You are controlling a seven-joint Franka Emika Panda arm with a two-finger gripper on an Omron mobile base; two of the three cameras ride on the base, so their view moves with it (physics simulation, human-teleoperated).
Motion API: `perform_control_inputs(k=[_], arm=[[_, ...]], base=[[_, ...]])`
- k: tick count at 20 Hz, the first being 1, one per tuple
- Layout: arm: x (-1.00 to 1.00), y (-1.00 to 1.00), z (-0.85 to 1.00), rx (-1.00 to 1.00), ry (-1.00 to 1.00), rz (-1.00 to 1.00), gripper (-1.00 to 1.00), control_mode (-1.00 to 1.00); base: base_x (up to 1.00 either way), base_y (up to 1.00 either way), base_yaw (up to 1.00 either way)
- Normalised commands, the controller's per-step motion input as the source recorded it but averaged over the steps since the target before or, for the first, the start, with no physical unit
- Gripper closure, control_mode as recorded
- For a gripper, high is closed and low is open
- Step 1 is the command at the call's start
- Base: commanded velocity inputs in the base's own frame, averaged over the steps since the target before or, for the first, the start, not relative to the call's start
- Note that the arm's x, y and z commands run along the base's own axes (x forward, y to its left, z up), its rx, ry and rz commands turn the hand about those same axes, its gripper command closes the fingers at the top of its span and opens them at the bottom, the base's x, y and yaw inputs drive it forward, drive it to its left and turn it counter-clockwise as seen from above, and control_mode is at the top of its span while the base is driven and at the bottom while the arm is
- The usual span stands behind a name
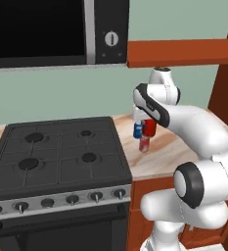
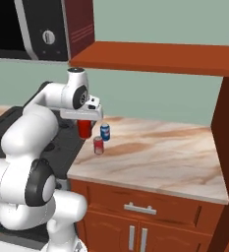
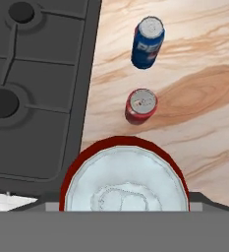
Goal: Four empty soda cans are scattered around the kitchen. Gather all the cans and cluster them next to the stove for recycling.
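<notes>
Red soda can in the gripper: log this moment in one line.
gripper: shut on red soda can | above beige counter beside black stove | blue can, small red can standing

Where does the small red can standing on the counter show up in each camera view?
Left base view: the small red can stands right of centre, below the blue can.
Right base view: left of centre, just left of and below the blue can.
Hand view: centre, below the blue can.
Shared landmark: the stove edge beside it.
</notes>
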Motion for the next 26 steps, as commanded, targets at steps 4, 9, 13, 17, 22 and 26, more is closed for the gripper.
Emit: perform_control_inputs(k=[4, 9, 13, 17, 22, 26], arm=[[0.00, 0.00, 0.00, 0.00, 0.00, 0.00, 1.00, 1.00], [0.00, 0.00, 0.00, 0.00, 0.00, 0.00, 1.00, 1.00], [0.00, 0.00, 0.00, 0.00, 0.00, 0.00, 1.00, 1.00], [0.00, 0.00, 0.00, 0.00, 0.00, 0.00, 1.00, 1.00], [0.00, 0.00, 0.00, 0.00, 0.00, 0.00, 1.00, 1.00], [0.00, 0.00, 0.00, 0.00, 0.00, 0.00, 1.00, 1.00]], base=[[0.40, 0.00, -0.16], [0.23, -0.21, -0.13], [0.07, -0.24, -0.11], [0.04, -0.19, -0.03], [0.00, -0.12, 0.00], [0.00, -0.09, 0.00]])
